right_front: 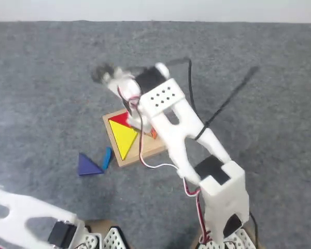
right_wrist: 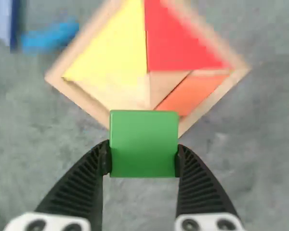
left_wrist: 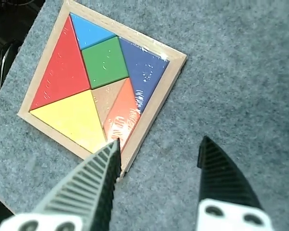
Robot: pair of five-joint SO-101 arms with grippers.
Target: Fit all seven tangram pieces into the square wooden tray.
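My right gripper [right_wrist: 142,150] is shut on a green square [right_wrist: 143,143], held just off one corner of the wooden tray [right_wrist: 82,95]. That tray holds a yellow triangle [right_wrist: 115,62], a red triangle [right_wrist: 178,43], a small tan triangle [right_wrist: 164,86] and an orange piece [right_wrist: 197,89]. In the high view the right arm [right_front: 181,124] stretches over the tray [right_front: 155,146] and hides the gripper. My left gripper [left_wrist: 159,144] is open above grey felt, beside a square tray [left_wrist: 149,115] filled with seven coloured pieces.
A dark blue triangle [right_front: 88,165] and a light blue piece [right_front: 107,158] lie on the grey mat beside the tray. The left arm [right_front: 20,218] sits at the near left corner. A black cable [right_front: 228,101] runs from the right arm.
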